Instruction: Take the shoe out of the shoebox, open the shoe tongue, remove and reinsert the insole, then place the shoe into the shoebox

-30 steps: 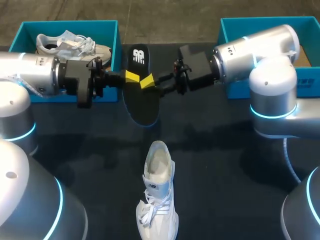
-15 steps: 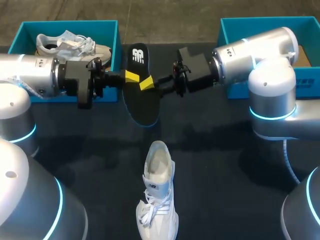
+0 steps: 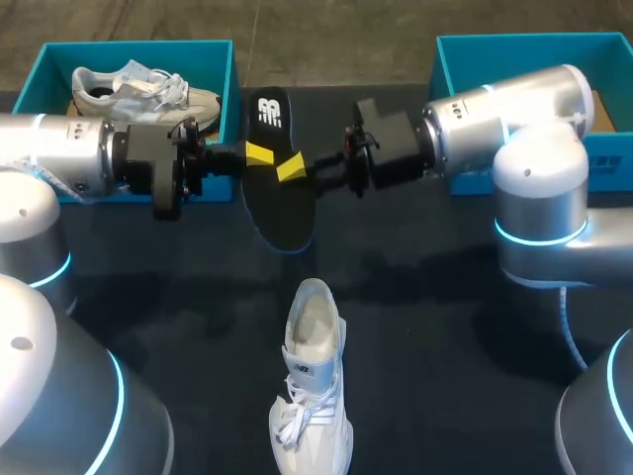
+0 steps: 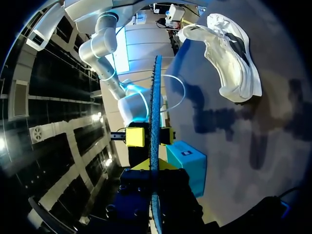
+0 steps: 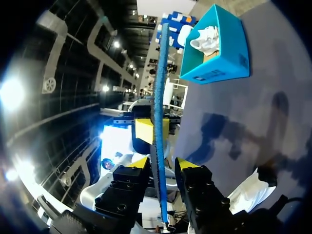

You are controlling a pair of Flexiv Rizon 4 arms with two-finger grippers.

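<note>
A black insole (image 3: 281,208) with a blue rim hangs in the air above the table's far middle, edge-on in both wrist views (image 4: 155,107) (image 5: 159,73). My left gripper (image 3: 259,153) (image 4: 155,168) comes in from the left and is shut on its edge. My right gripper (image 3: 290,168) (image 5: 163,165) faces it from the other side. Its fingers straddle the insole, with a gap showing on each side, so it is open. The white shoe (image 3: 312,381) (image 4: 229,53) stands on the dark table (image 3: 445,327) nearer the front, its opening toward the insole.
A teal shoebox (image 3: 223,69) at the far left holds a second white shoe (image 3: 138,89) (image 5: 204,36). Another teal box (image 3: 455,54) (image 4: 187,163) stands at the far right, behind my right arm.
The right gripper's fingers have drawn closer together around the insole. Only the right gripper has shifted slightly. The shoe on the table has not moved.
</note>
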